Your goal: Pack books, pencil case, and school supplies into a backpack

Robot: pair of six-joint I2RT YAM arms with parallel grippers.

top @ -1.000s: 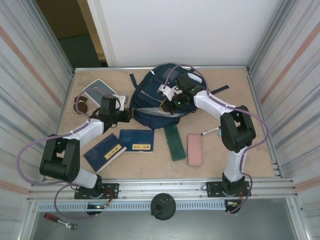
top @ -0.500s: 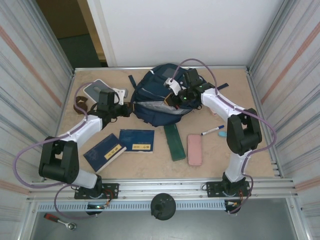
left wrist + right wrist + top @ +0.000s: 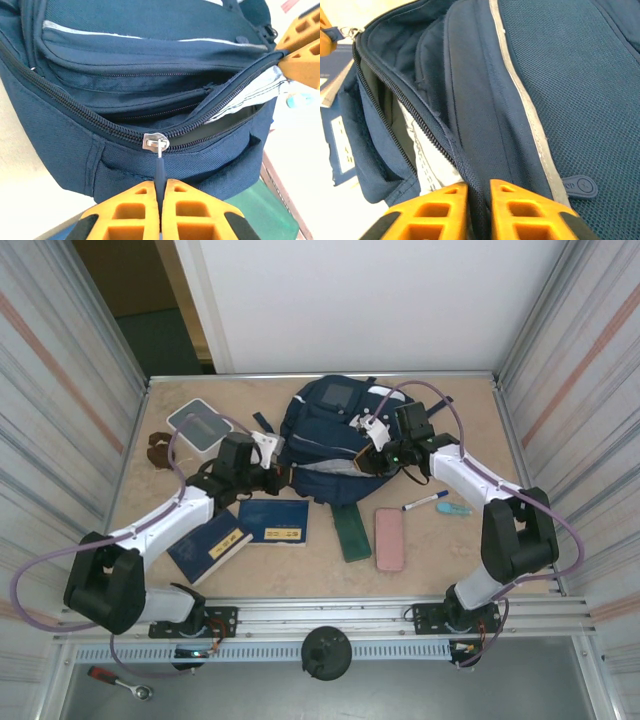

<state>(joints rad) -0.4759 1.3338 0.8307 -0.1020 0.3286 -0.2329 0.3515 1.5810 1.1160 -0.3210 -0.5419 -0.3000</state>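
Orange pads of the left gripper (image 3: 160,190) are pressed together on the thin dark tab of the zip pull (image 3: 156,141), low on the front of the bag (image 3: 150,60). The right gripper (image 3: 479,192) has its jaws a slit apart with the folded rim of the bag's mouth between them. Whether they bite the cloth or only bracket it, I cannot tell. The mouth gapes part-way between the 2 grips, with pale lining showing.

Risks, as I judge them:
- The slim tab could slide out of the left pads under a hard pull.
- The loose lining lies right beside the teeth and could snag the slider.
- If the right side has no hold, the soft bag would drag along with the zip and not open.

Room is tight. The bag sits mid-table toward the far side. The 2 books (image 3: 272,521) lie just near of it under the left arm. A green slab (image 3: 350,525) and a pink case (image 3: 389,538) lie on the near side of the right gripper, and the marker (image 3: 425,502) lies beside the right forearm. Metal walls (image 3: 560,440) hem both sides, and the right elbow is close to its wall.
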